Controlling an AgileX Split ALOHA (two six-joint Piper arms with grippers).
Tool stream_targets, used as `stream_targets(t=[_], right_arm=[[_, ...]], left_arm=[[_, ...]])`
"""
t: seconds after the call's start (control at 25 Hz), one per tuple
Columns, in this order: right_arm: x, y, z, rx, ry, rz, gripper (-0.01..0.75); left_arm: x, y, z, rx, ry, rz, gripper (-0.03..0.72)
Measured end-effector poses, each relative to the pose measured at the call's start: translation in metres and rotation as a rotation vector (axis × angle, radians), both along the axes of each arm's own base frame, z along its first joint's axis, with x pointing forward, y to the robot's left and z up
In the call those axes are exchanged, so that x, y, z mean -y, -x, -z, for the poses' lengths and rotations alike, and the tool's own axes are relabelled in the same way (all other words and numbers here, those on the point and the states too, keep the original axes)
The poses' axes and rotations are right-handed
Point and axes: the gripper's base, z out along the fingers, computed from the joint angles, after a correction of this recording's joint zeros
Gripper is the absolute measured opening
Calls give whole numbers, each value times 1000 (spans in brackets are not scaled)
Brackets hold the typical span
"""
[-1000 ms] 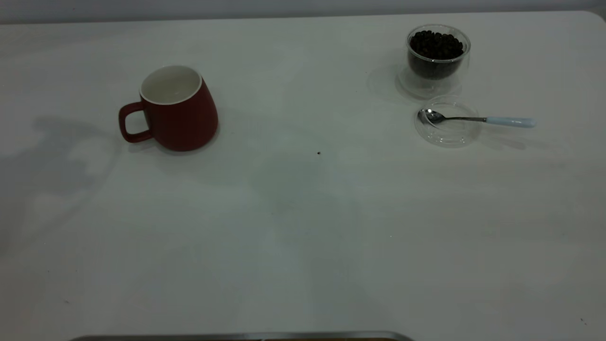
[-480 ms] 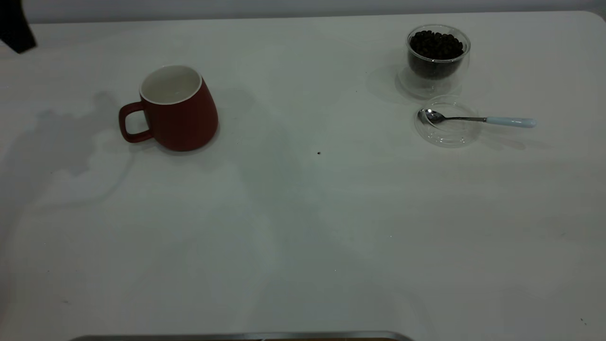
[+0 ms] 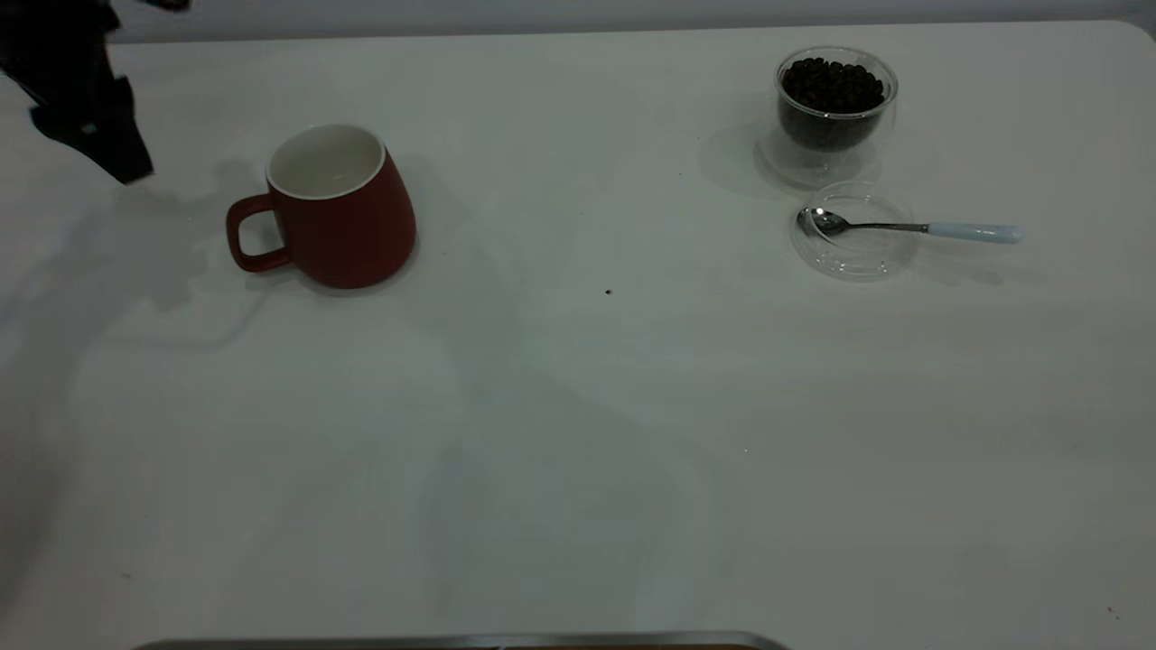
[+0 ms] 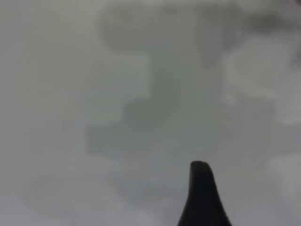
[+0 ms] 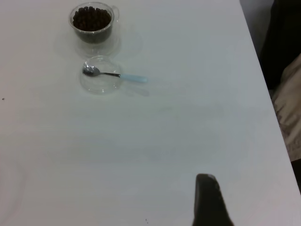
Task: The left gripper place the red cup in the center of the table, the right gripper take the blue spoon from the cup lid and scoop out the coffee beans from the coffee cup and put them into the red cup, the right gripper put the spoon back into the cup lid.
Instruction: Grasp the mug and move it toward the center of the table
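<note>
We see the left gripper [image 3: 86,108] only as a dark shape at the far left corner of the exterior view, cut off by the picture's edge, so we cannot tell how far its fingers are apart; nothing is seen in them. In its own wrist view only one black fingertip [image 4: 201,188] shows, over the bare, blurred table [image 4: 94,117]. The red cup [image 3: 336,206] stands upright, near these fingers but apart from them, with its handle turned toward them. The right gripper is hidden in the exterior view; its wrist view shows just one dark fingertip [image 5: 209,197], so its opening is also not clear to us. Well apart from that fingertip lies the cup lid [image 3: 853,231], and the blue spoon [image 3: 912,227] rests with its bowl inside it, the handle sticking out over the rim. Just beyond the lid stands the coffee cup [image 3: 835,113], full of coffee beans [image 3: 831,86].
</note>
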Motion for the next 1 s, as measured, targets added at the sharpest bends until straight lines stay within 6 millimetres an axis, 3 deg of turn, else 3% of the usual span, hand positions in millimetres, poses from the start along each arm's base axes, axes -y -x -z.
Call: stream_targets(t=[0.32,0.64,1.0], right_arm=[[0,0,0,0,0,0,494],[0,0,0,0,0,0,494],[0,0,0,0,0,0,494]], left_arm=[[23,-29,28,-28,-11,236,587],[61,-23,50,-89,-12,456,587],[72,-18,57,-118,51,480,587]])
